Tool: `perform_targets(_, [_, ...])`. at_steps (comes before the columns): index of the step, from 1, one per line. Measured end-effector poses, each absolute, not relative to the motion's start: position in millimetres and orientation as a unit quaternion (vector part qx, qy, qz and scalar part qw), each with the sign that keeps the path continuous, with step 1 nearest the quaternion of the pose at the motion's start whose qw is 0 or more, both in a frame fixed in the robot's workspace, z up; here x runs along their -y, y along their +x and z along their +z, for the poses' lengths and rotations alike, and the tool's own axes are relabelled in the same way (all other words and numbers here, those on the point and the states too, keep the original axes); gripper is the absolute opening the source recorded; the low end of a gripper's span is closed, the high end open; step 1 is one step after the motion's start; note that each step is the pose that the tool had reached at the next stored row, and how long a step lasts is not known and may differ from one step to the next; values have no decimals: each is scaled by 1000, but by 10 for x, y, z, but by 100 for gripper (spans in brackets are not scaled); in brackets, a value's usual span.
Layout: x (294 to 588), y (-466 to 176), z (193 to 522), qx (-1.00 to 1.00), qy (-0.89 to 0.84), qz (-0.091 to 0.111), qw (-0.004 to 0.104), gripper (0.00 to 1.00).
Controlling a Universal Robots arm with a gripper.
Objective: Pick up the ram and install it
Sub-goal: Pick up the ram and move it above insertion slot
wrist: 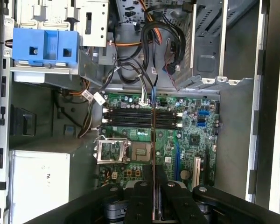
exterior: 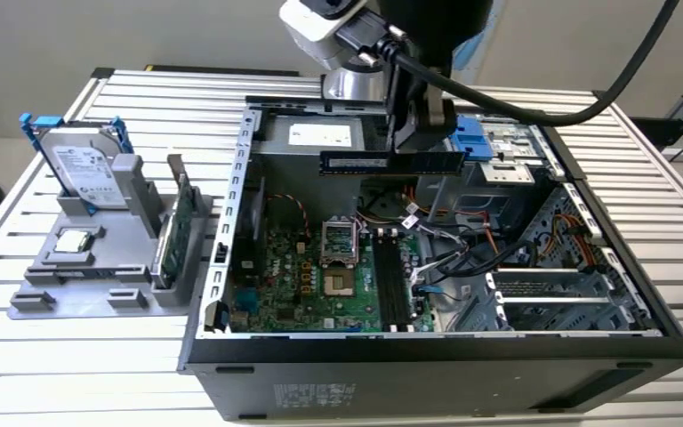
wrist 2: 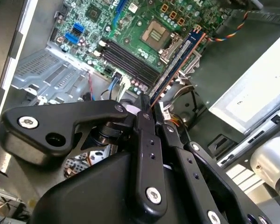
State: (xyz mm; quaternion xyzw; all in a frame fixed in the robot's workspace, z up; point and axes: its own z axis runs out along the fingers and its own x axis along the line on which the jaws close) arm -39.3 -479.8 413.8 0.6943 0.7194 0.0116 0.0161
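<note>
The ram (exterior: 377,163), a long thin dark blue stick, hangs level above the open computer case (exterior: 437,347), over its back part. My gripper (exterior: 419,153) is shut on it from above, near the middle of its length. In both wrist views the ram shows edge-on (wrist 2: 177,60) (wrist: 153,140) running out from between the black fingers (wrist 2: 143,122) (wrist: 141,189). Below it lies the green motherboard (exterior: 317,294) with its black memory slots (exterior: 391,286) (wrist: 142,119) (wrist 2: 126,58). The ram is well above the slots and not touching them.
A grey holder (exterior: 92,276) on the exterior view's left carries a silver hard drive (exterior: 86,169), a green card on edge (exterior: 170,240) and a chip (exterior: 75,240). Inside the case are the processor socket (exterior: 344,258), loose cables (exterior: 461,249), a blue bracket (exterior: 472,138) and a drive cage (exterior: 555,294).
</note>
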Motion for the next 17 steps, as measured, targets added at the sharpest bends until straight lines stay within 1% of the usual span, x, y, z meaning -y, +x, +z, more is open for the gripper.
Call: perform_targets(17, [4798, -158, 4138, -719, 694, 12, 16, 0])
